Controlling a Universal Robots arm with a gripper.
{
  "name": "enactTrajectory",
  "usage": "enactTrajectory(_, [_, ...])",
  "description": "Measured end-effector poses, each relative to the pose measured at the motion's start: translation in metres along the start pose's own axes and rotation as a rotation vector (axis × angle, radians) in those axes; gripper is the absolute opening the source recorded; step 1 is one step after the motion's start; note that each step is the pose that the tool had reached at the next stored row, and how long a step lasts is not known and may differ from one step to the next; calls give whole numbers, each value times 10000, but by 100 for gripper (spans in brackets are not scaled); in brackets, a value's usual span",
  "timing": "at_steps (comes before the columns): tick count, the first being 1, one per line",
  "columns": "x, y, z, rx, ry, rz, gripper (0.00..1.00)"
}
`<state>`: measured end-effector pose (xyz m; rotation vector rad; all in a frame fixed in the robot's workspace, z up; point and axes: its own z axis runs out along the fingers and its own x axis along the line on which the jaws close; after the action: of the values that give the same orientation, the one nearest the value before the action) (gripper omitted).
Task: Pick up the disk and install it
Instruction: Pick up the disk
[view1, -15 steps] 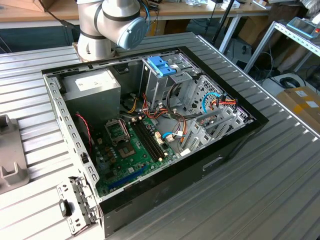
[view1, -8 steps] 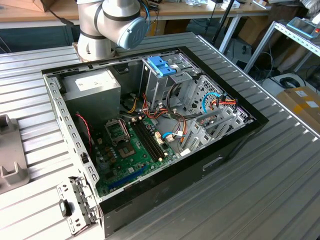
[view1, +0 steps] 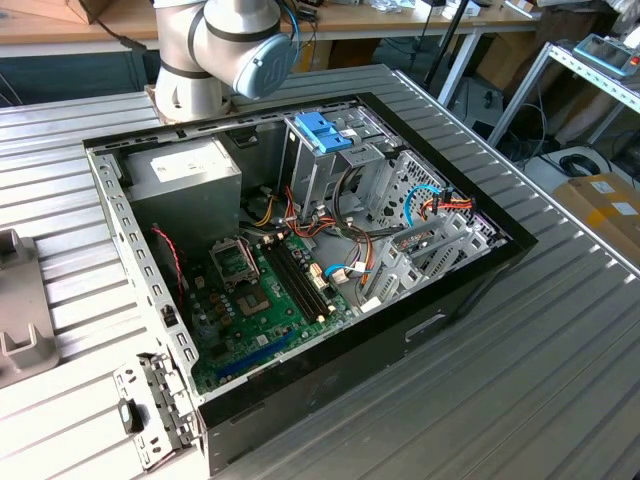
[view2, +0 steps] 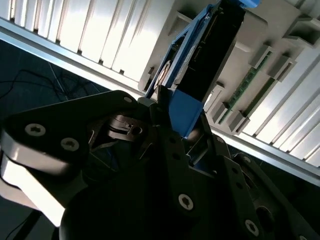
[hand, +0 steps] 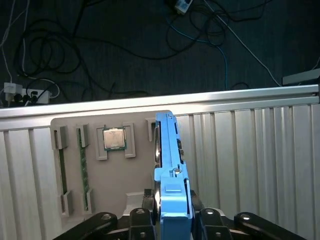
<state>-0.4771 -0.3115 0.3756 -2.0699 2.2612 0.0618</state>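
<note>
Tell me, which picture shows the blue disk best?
The first wrist view: the disk stands on edge, its long blue rail in sight, the gripper clamped on its end. In the second wrist view the gripper covers much of it. The exterior view looks at the computer case.

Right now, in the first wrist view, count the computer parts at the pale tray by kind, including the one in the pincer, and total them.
Green memory sticks, standing in the pale grey plastic tray: 2
Square metal-topped processor chip: 1
Grey-metal hard disk with light-blue rails, gripped by the pincer: 1
Total: 4
</note>
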Motion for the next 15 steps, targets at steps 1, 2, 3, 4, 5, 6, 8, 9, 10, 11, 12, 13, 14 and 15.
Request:
enactTrajectory(1, [0, 0, -4, 2, 31, -1, 37])
enactTrajectory(2, [0, -1, -14, -2, 35, -2, 37])
enactTrajectory(3, [-2, -2, -30, 0, 35, -2, 37])
enactTrajectory(4, [-5, -2, -55, 0, 35, -1, 37])
enactTrajectory(5, [-6, -3, -68, 1, 35, -1, 37])
enactTrajectory(6, [-7, -4, -82, 0, 34, 0, 37])
enactTrajectory(8, [-9, -8, -96, -1, 29, 0, 37])
enactTrajectory(9, [-8, -9, -96, -1, 28, 0, 37])
enactTrajectory(10, [-8, -10, -96, -1, 27, 0, 37])
enactTrajectory(11, [-8, -10, -96, -2, 27, 0, 37])
enactTrajectory(12, [-9, -10, -97, -3, 28, 0, 37])
enactTrajectory(13, [-9, -10, -97, -3, 27, 0, 37])
enactTrajectory(14, [-9, -10, -98, -3, 27, 0, 37])
enactTrajectory(15, [-10, -10, -113, -6, 29, 0, 37])
